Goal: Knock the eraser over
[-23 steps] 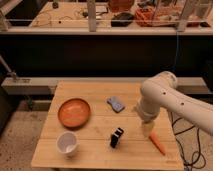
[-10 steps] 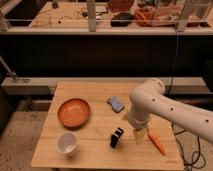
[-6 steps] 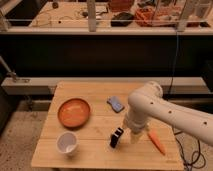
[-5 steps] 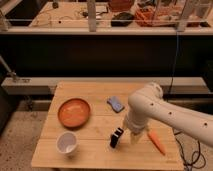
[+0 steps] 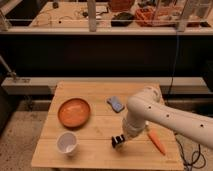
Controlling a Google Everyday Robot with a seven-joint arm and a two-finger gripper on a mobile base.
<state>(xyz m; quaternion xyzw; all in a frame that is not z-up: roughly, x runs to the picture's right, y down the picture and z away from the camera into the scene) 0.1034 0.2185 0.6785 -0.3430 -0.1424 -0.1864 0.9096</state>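
The eraser (image 5: 117, 142) is a small black block with a pale band, standing near the front of the wooden table (image 5: 100, 95), right of the white cup (image 5: 67, 143). My gripper (image 5: 125, 137) is at the end of the white arm (image 5: 150, 112), which reaches in from the right. The gripper is well above the table, just right of the eraser in view, and hides part of it. I cannot tell whether the eraser is upright or tilted.
An orange bowl (image 5: 74, 112) sits at the table's left. A flat blue-grey pad (image 5: 115, 104) lies behind the gripper. An orange carrot (image 5: 156, 141) lies to the right of the gripper, near the front right edge.
The arm has swung left and down from the table's right side until the gripper is just right of the eraser in view. The eraser now sits slightly nearer the front edge.
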